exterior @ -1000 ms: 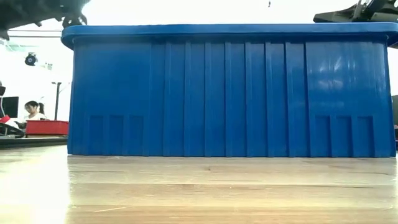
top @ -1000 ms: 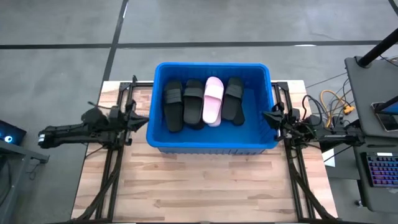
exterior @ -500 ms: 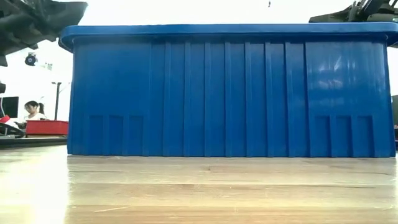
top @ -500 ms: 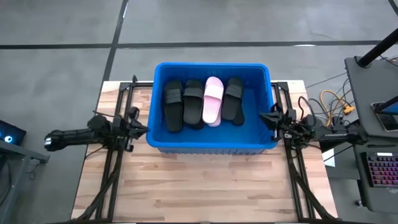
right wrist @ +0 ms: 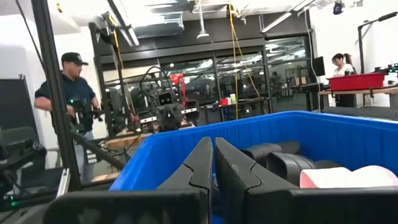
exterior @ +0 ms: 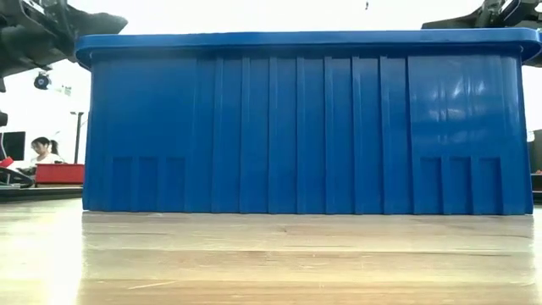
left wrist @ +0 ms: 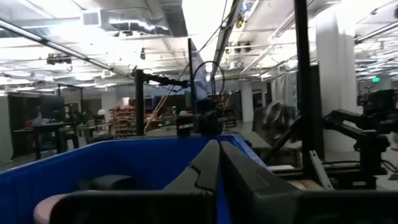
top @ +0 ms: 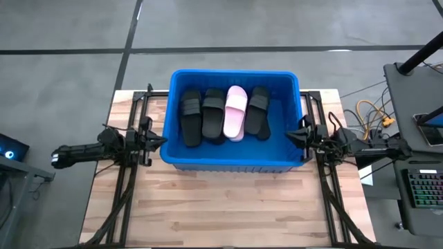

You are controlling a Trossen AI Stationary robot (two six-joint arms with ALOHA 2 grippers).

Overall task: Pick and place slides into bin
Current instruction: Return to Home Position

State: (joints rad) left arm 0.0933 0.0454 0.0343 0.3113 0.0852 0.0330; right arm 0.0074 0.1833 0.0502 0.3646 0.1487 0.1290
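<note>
All the slides (top: 223, 114) lie in the bin (top: 228, 163).
Three black and one pink are laid side by side on top of others inside. The left gripper (top: 159, 141) and right gripper (top: 292, 133) are held at opposite walls, fingers pressed together, empty. Only homing is judged left, with the arms to be drawn clear of the rim.

blue bin (exterior: 296, 127): hard plastic, glossy, sheen on ribbed walls. black slides (top: 191, 117): matt, foam or rubber look. pink slides (top: 234, 112): matt, smooth. table (top: 228, 207): pale wood planks, visible grain, smooth, slight satin shine.
</note>
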